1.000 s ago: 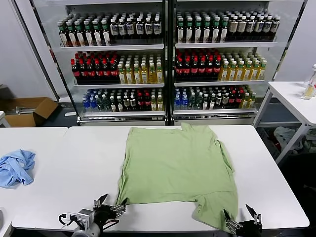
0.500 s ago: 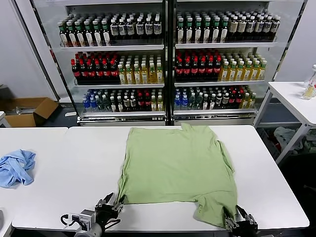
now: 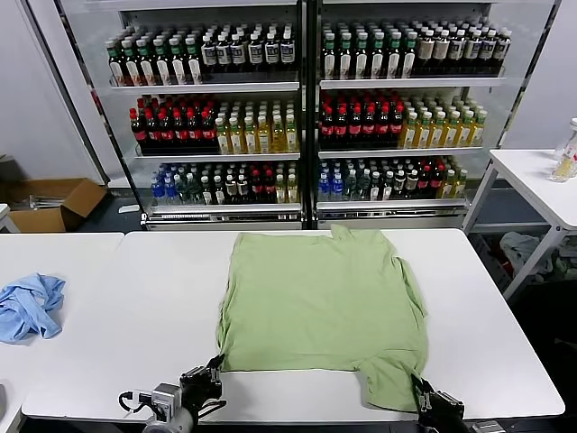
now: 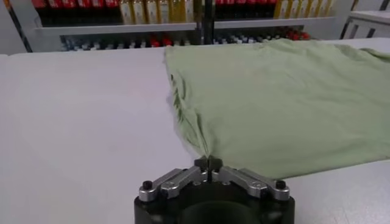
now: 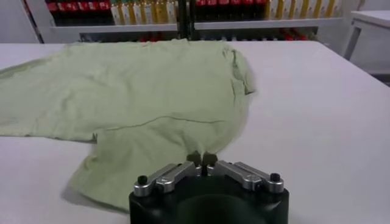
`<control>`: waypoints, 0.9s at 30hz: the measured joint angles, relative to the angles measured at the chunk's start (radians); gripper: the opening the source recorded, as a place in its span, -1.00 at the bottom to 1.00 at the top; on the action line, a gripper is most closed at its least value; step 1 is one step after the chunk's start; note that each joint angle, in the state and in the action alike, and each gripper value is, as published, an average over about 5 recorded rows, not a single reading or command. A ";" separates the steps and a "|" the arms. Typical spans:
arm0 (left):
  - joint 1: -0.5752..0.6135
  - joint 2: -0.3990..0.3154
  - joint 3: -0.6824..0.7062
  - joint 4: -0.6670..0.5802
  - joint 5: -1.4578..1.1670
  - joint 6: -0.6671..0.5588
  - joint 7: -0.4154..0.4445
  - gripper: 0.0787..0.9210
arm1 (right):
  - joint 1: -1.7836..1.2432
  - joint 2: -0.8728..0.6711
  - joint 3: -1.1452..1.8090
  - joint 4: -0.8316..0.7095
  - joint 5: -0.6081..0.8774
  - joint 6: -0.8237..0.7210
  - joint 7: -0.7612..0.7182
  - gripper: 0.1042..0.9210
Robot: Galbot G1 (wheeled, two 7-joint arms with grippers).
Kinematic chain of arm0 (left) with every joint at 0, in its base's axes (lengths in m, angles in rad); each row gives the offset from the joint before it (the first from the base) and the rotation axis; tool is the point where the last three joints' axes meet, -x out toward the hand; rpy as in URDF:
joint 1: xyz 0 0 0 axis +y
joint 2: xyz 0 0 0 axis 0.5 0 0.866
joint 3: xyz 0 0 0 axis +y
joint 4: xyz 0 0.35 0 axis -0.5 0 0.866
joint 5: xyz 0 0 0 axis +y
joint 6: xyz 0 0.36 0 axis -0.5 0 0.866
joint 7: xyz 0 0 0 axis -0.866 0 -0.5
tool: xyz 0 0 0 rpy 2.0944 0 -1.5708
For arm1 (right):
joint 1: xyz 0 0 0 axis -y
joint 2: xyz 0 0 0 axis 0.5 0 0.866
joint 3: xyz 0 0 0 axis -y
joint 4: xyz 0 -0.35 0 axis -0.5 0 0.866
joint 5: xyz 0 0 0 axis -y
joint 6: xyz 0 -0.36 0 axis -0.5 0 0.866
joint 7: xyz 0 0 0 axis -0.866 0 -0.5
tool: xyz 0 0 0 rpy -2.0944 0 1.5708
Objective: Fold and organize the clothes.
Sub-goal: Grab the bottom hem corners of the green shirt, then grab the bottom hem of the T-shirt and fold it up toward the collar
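Because the polo shirt [image 3: 323, 308] is soft and limp — grip near-edge corners: left pincer [image 4: 208, 162] and right pincer [image 5: 202, 159] closed on its hem.

Shirt: we see a light green polo shirt [image 3: 325, 302] of soft, matt, wrinkled cloth.
Table: a smooth white matt table [image 3: 135, 307].

Right gripper [image 5: 202, 159] at near table [image 5: 317, 115] edge, fingertips pinched together on the hem of the light green shirt [image 5: 140, 91], which lies spread flat with a sleeve flap sticking out toward the gripper, drink shelves [image 5: 183, 15] behind the far table edge.
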 measured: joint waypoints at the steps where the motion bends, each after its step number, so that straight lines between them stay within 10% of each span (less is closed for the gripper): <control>1: 0.002 0.002 -0.002 -0.002 -0.001 -0.003 0.002 -0.98 | -0.004 -0.004 0.007 0.010 0.003 -0.003 0.001 -0.99; 27: 0.318 0.117 -0.186 -0.271 -0.076 0.012 -0.012 -0.98 | -0.297 -0.029 0.200 0.283 -0.057 -0.096 -0.065 -0.99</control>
